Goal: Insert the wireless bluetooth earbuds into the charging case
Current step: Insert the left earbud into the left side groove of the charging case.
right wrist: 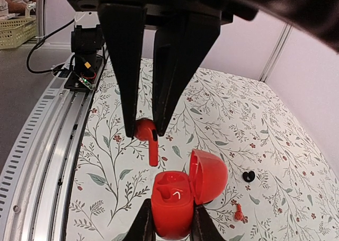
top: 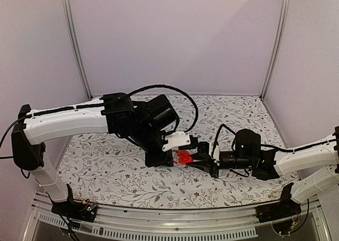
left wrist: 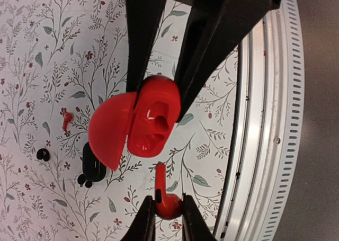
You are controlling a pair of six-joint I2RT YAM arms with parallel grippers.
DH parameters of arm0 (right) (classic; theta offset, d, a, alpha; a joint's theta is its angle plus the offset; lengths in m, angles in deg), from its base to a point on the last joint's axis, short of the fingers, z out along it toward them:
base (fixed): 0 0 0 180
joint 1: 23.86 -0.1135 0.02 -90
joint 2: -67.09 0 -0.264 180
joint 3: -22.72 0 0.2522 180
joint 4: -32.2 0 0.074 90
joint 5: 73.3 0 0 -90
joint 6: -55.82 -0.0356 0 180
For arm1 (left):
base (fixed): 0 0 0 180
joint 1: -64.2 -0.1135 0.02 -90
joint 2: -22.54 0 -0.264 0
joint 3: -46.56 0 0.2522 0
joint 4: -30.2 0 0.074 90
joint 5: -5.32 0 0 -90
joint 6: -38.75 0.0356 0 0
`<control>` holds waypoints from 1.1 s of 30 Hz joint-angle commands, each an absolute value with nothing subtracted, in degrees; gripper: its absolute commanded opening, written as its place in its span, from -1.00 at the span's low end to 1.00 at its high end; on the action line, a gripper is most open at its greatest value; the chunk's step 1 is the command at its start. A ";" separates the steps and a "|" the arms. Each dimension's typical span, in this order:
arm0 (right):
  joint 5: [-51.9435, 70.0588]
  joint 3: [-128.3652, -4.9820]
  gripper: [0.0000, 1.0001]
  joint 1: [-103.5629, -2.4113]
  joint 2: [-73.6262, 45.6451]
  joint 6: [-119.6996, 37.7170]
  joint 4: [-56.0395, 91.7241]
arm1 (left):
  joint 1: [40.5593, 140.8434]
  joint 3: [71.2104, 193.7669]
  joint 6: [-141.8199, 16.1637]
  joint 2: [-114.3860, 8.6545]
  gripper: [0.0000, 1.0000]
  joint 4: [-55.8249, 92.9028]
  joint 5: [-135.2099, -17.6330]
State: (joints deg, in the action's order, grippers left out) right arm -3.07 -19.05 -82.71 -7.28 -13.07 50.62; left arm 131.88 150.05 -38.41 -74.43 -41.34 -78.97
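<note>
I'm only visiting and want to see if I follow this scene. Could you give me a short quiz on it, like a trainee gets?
1. True or false: the red charging case held by the right gripper is shut.
2. What grips the red earbud nearest the case? A) left gripper B) right gripper C) nothing
3. Fill in: a second red earbud lies on the ____.
Key: 1 false, its lid is open; 2 A; 3 table.
</note>
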 commanded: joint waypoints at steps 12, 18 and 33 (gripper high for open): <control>-4.32 -18.91 -1.00 -85.09 -7.98 -12.33 50.96 | 132.47 153.48 -39.04 -74.89 -0.75 -40.08 -78.30; -3.33 -19.12 -1.00 -85.21 -7.64 -12.86 51.31 | 132.54 153.10 -39.11 -74.94 -0.75 -40.17 -76.97; -1.88 -18.22 -1.00 -85.22 -6.37 -14.20 53.13 | 132.58 152.86 -39.66 -74.89 -0.75 -40.61 -74.81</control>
State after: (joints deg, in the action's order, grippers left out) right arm -2.90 -18.70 -84.72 -7.34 -13.18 51.58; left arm 131.88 152.17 -39.33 -74.47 -41.23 -76.15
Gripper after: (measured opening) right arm 0.181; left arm 0.125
